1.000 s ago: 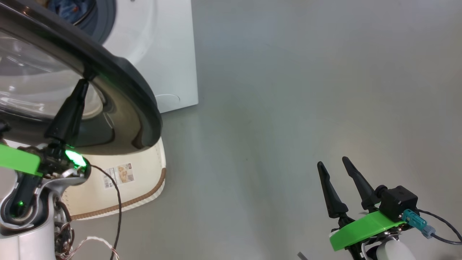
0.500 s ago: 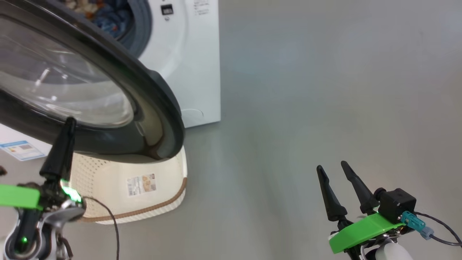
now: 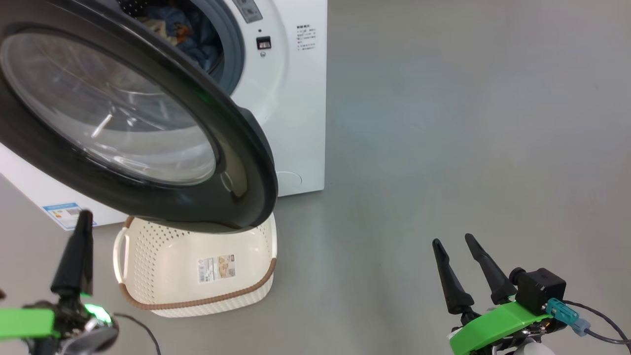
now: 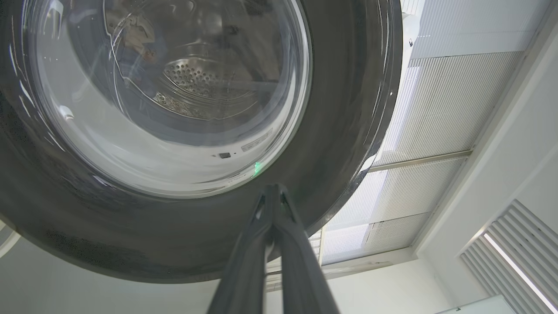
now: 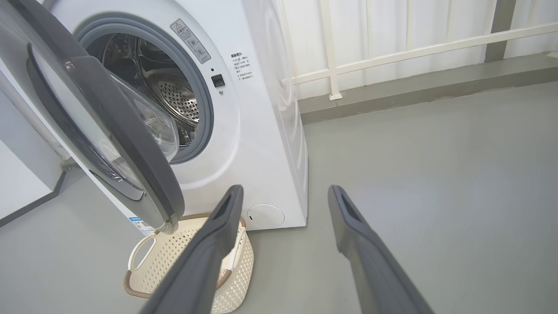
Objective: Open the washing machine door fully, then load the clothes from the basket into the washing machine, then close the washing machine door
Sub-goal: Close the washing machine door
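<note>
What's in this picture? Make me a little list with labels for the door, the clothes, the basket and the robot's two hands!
Door: the washing machine door is open and swung out above the basket
Clothes: blue clothes lie inside the washing machine
Basket: the basket sits on the grey floor in front of the machine, with no clothes seen in it
Left hand: the left gripper is shut and empty, pointing up towards the door's lower rim
Right hand: the right gripper is open and empty, off to the side above the floor
</note>
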`<state>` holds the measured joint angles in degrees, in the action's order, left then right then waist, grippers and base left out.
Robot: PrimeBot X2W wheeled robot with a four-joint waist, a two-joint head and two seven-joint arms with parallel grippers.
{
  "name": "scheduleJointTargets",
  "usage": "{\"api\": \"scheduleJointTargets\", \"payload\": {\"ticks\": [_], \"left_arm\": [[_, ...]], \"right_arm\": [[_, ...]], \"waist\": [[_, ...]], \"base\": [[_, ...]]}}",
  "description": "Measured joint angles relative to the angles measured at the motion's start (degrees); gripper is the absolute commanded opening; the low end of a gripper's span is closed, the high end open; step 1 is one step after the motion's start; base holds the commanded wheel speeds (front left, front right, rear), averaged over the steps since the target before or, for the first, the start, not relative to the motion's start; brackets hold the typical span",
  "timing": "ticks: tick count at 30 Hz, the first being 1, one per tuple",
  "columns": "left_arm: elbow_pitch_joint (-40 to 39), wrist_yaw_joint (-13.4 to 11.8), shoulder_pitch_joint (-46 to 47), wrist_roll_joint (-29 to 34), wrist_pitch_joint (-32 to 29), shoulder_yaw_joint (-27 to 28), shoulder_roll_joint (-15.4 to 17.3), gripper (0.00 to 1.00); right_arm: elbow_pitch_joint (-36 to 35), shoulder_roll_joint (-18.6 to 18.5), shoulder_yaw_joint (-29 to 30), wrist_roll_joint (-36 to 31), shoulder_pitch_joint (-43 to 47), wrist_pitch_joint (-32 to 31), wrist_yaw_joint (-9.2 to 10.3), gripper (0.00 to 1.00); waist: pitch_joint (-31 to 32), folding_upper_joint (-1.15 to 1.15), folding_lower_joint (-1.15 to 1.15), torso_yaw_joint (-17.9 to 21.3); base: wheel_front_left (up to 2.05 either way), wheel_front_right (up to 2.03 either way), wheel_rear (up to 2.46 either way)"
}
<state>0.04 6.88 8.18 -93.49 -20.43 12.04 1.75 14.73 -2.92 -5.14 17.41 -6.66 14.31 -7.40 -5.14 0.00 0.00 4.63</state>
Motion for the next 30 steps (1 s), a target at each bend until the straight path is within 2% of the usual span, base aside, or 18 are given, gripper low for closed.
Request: {"api": "scheduleJointTargets", "payload": {"ticks": [5, 6, 7, 8, 10, 17, 20, 26, 30], "left_arm": [[-0.5, 0.0, -3.7, -1.1, 3.3, -1.5, 0.0, 0.0], [-0.7, 0.0, -4.4, -1.4, 4.3, -1.6, 0.0, 0.05], [-0.7, 0.0, -5.1, -1.8, 5.3, -1.7, 0.0, 0.36], [-1.0, 0.0, -5.8, -2.2, 6.0, -1.8, 0.1, 0.49], [-1.3, 0.0, -7.2, -2.3, 7.2, -2.3, 0.0, 1.0], [-1.6, 0.0, -11.2, -2.9, 10.5, -2.7, 0.1, 1.0], [-2.3, 0.0, -12.3, -0.7, 13.6, -2.0, 0.1, 1.0], [-3.8, 0.0, -14.0, 9.7, 20.4, -2.3, 0.8, 1.0], [-3.6, 0.0, -16.0, 19.5, 28.0, -6.4, 4.5, 1.0]], "right_arm": [[0.1, 0.0, -0.1, 0.0, 0.0, 0.0, 0.0, 1.0], [0.1, 0.0, -0.1, 0.0, 0.0, 0.0, 0.0, 1.0], [0.1, 0.0, -0.1, 0.0, 0.1, 0.0, 0.0, 1.0], [0.1, 0.0, -0.1, 0.0, 0.2, 0.0, 0.0, 1.0], [0.1, 0.0, -0.1, 0.0, 0.5, 0.0, 0.0, 1.0], [0.2, 0.0, 0.0, 0.0, 1.1, 0.0, 0.0, 1.0], [0.2, 0.0, 0.0, 0.0, 1.3, 0.0, 0.0, 1.0], [0.4, 0.0, 0.1, 0.0, 2.1, 0.0, 0.0, 1.0], [0.4, 0.0, 0.1, 0.0, 2.1, 0.0, 0.0, 1.0]], "waist": [[1.0, 0.0, 0.0, -0.3], [1.1, 0.0, 0.0, -0.3], [1.3, 0.0, 0.0, -0.4], [1.4, 0.0, 0.0, -0.4], [1.8, 0.0, 0.0, -0.4], [3.1, 0.0, 0.0, -1.1], [3.6, 0.0, 0.0, -1.6], [4.3, 0.0, 0.0, -2.7], [4.8, 0.0, 0.0, -3.3]], "base": [[0.0, 0.0, 0.0], [0.0, 0.0, 0.0], [0.0, 0.0, 0.0], [0.0, 0.0, 0.0], [0.0, 0.0, 0.0], [0.0, 0.0, 0.0], [0.0, 0.0, 0.0], [0.0, 0.0, 0.0], [0.0, 0.0, 0.0]]}}
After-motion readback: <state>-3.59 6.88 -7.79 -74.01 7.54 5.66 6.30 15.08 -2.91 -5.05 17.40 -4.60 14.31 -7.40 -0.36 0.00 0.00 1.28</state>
